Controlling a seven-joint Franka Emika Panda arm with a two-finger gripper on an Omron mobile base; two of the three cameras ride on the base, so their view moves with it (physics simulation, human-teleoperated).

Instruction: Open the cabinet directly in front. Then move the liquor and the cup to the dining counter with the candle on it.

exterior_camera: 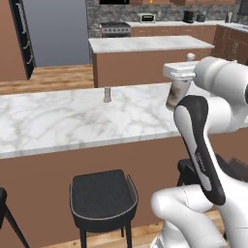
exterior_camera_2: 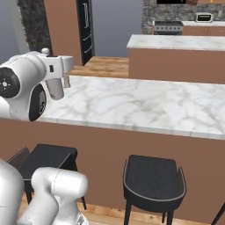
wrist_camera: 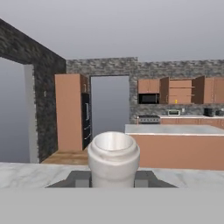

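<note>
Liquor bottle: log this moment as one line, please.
fingers: shut on liquor | liquor: tilted over dining counter, right of candle | touching counter: cannot tell

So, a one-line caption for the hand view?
Tool shut on the liquor, above the dining counter.

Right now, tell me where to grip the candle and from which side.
Grip the candle across its round side, coming straight down from above: it is a short upright cylinder standing alone on the dining counter, so the sides are free. The gripper is shut on the liquor; set that down first.
</note>
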